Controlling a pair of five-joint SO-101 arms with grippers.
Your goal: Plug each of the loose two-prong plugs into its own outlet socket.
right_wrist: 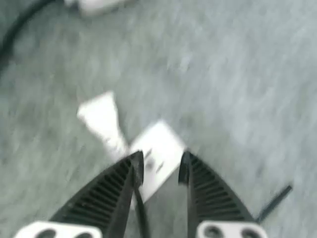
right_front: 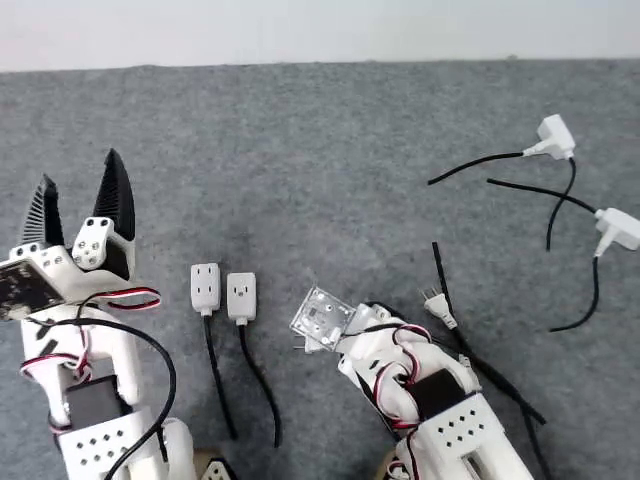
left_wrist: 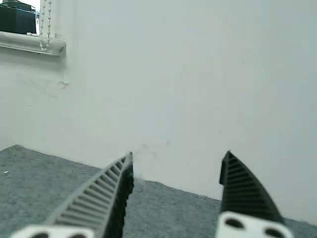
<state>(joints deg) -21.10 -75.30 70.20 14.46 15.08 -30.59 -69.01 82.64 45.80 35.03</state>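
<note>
Claws sit nearest on the grey carpeted table. The right arm's black ribbed gripper lies low, fingers narrowly parted and apparently empty, tips just short of a white rectangular outlet socket, probably lining up to steady it. A twin white socket sits just to its left, and both trail black cords nearward. The left arm's gripper stands spread wide, raised and pointing away, seemingly parked. A small two-prong plug lies loose just right of the right arm. Far right, two white sockets, each with a plug already in it, rest well apart from the other sockets. No lettering is legible.
</note>
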